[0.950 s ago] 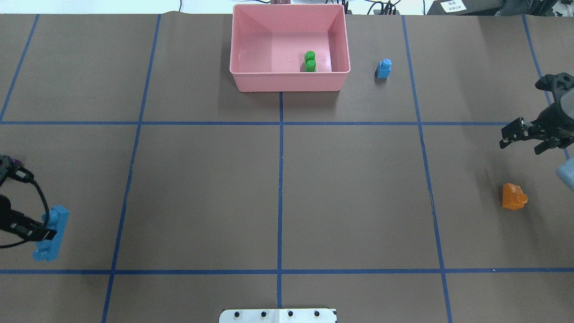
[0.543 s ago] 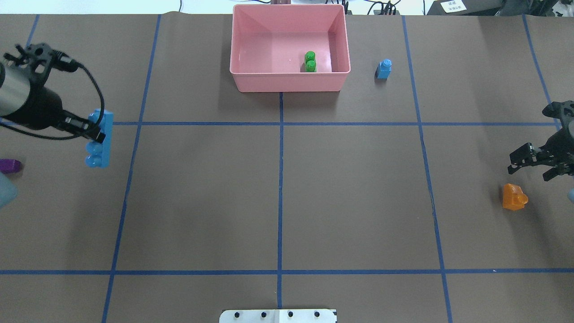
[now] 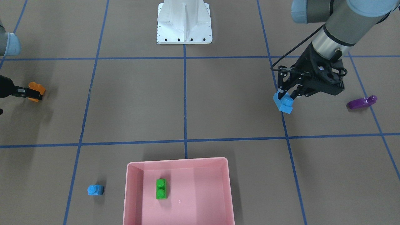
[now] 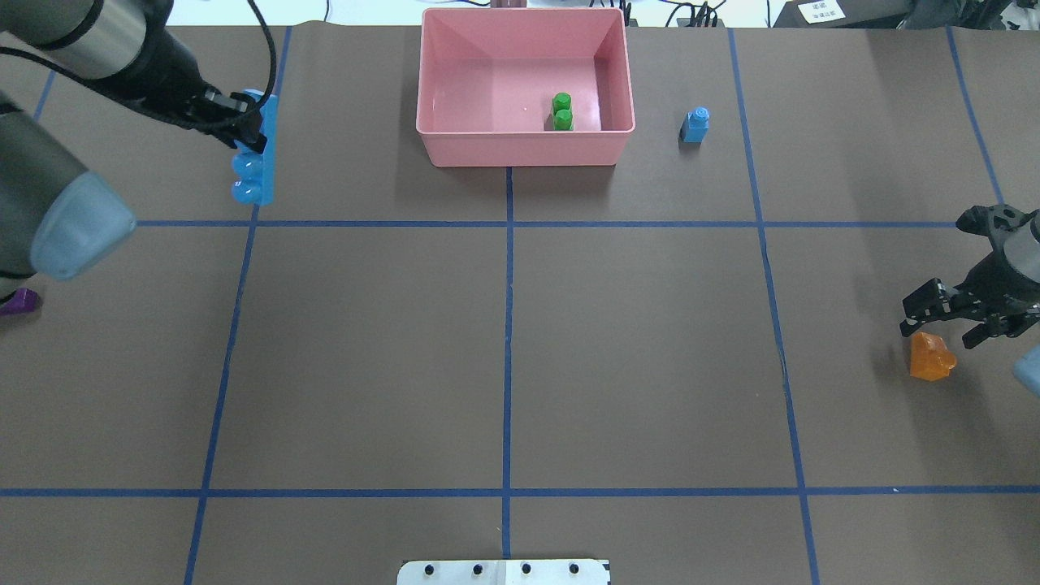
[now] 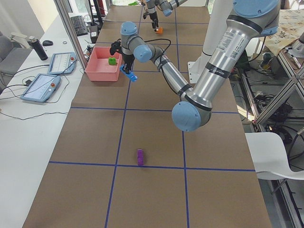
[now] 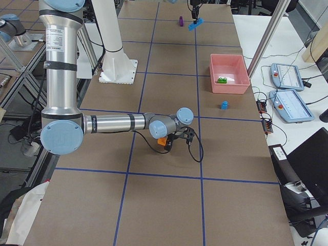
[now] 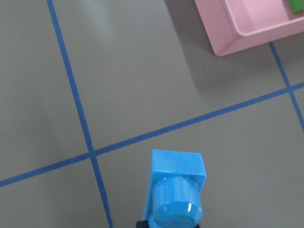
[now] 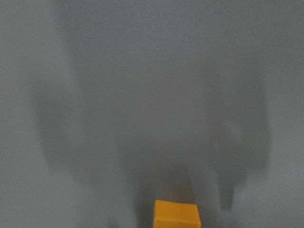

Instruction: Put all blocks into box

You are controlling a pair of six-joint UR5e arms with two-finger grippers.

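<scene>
Long blue block [image 4: 262, 162] gripped by left end effector [image 4: 248, 130]; right end effector [image 4: 941, 329] wide, over orange block [image 4: 931, 358].

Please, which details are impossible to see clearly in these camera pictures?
Right gripper: whether its fingers touch the orange sloped plastic brick. The right wrist view is blurred, and the front-facing view cuts the gripper at its edge.
Purple curved plastic wedge: its full shape, cut by the overhead view's left edge.
Long blue four-stud brick: the left wrist view shows only its end, and the left gripper falls below the frame.
</scene>
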